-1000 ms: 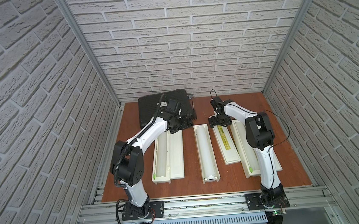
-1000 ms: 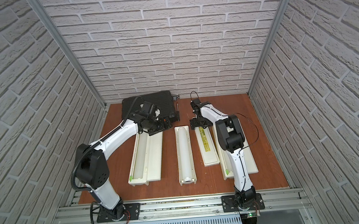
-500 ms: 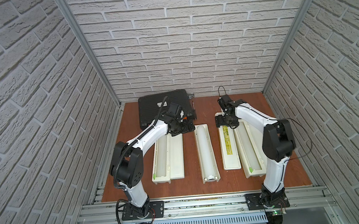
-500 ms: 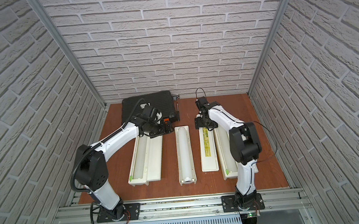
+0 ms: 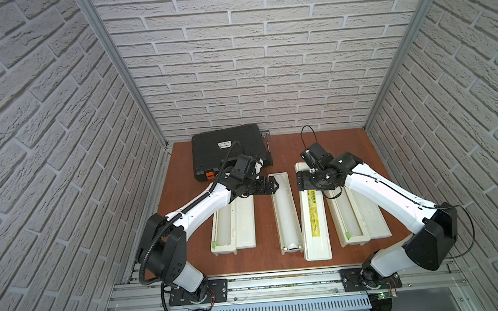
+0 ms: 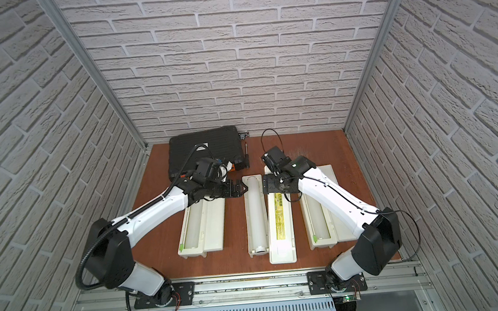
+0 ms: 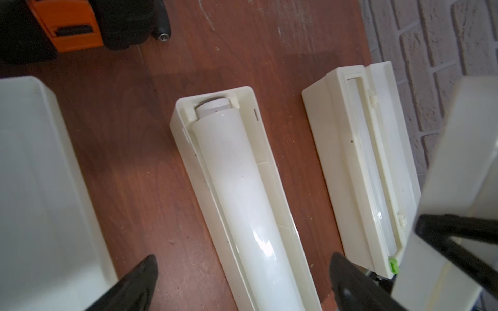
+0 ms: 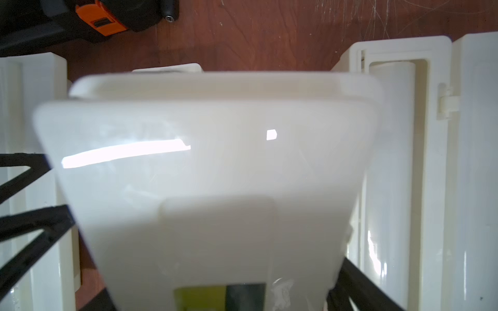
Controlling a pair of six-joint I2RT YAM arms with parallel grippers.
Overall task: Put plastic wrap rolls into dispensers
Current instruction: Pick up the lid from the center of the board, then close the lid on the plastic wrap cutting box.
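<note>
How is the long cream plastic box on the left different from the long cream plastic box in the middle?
The left long cream plastic box has a plain lid lying flat. The lid beside the middle long cream plastic box shows a yellow-green label, and the right gripper holds it. Only the left shows a green tab. Both are open.

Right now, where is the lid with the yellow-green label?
In both top views the labelled lid sits right of centre, between the middle tray holding a roll and the right dispenser, its far end at the right gripper.
</note>
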